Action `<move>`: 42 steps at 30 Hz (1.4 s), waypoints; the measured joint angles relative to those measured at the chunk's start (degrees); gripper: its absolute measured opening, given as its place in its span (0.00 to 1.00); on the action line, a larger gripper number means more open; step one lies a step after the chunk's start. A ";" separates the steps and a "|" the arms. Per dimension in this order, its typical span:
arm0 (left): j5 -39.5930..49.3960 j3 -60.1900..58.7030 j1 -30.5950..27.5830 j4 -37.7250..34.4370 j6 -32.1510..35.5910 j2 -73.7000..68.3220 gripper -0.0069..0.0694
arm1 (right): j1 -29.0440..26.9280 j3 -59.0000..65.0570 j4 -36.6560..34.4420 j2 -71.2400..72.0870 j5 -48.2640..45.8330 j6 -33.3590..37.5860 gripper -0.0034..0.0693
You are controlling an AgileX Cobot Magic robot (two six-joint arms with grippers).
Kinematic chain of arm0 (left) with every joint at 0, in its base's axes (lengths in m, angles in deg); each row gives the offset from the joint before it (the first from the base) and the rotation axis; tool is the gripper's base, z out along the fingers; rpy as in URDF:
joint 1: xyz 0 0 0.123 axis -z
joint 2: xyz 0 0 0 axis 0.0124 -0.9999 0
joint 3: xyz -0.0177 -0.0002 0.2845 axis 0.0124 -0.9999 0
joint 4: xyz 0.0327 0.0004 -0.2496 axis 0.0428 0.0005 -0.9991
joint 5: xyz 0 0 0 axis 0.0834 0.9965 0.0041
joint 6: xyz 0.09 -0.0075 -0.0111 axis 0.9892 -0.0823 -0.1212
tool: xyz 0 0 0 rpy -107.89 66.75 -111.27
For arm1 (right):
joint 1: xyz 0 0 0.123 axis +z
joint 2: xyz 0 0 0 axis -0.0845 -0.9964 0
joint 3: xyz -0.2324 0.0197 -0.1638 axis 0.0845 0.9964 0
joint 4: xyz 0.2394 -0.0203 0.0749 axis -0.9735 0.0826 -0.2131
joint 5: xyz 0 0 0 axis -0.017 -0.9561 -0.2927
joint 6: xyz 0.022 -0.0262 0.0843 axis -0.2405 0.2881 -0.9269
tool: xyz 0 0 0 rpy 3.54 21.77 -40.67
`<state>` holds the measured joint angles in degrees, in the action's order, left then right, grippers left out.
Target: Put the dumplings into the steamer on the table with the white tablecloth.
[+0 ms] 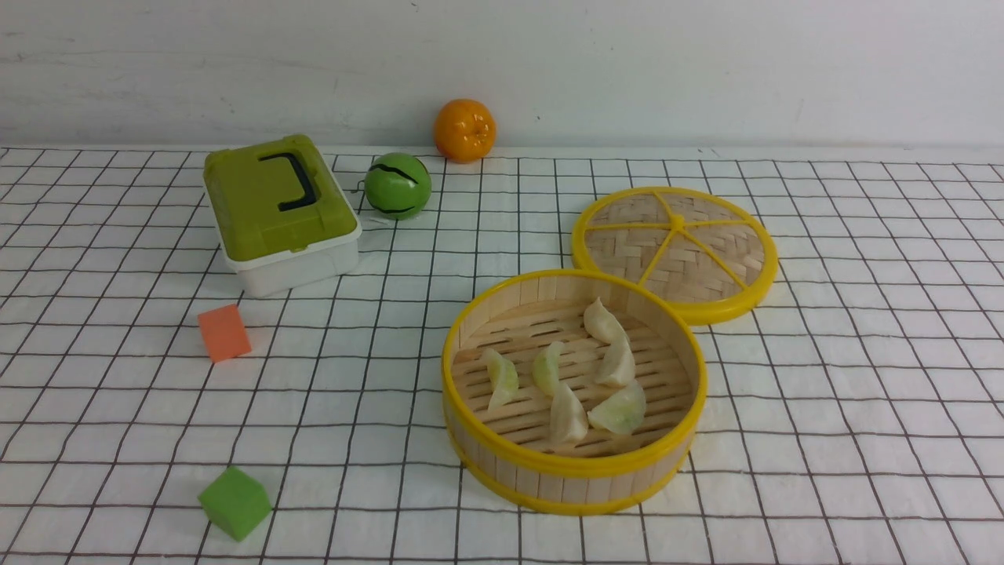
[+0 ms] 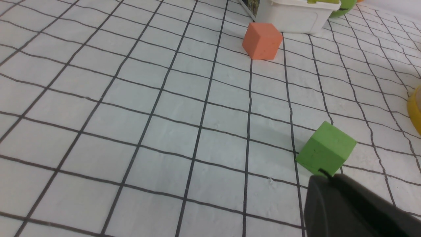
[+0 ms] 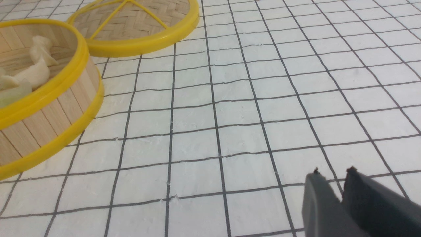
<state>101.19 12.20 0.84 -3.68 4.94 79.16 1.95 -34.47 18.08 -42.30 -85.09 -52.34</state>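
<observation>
Behind gridded table (image 1: 863, 392): pale wall (image 1: 706, 71) (seemingly bare).

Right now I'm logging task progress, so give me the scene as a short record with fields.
steamer: round bamboo steamer, open, on the white tablecloth
dumplings: six dumplings on its slatted floor; none seen on the cloth
lid: woven lid lying flat behind the steamer
left pincer: left pincer shut, empty, near the green cube
right pincer: right pincer slightly apart, holding nothing
others: orange cube, green-lidded box
</observation>
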 joint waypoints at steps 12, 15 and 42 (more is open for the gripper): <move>0.00 0.00 0.00 0.00 -0.06 0.00 0.08 | 0.00 0.00 0.00 0.00 0.00 0.00 0.22; 0.00 0.00 0.00 0.00 -0.06 0.00 0.08 | 0.00 0.00 0.00 0.00 0.00 0.00 0.23; 0.00 0.00 0.00 0.00 -0.06 0.00 0.09 | 0.00 0.00 0.00 0.00 0.00 0.00 0.28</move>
<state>101.19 12.20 0.84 -3.68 4.88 79.16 1.95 -34.47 18.08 -42.30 -85.09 -52.34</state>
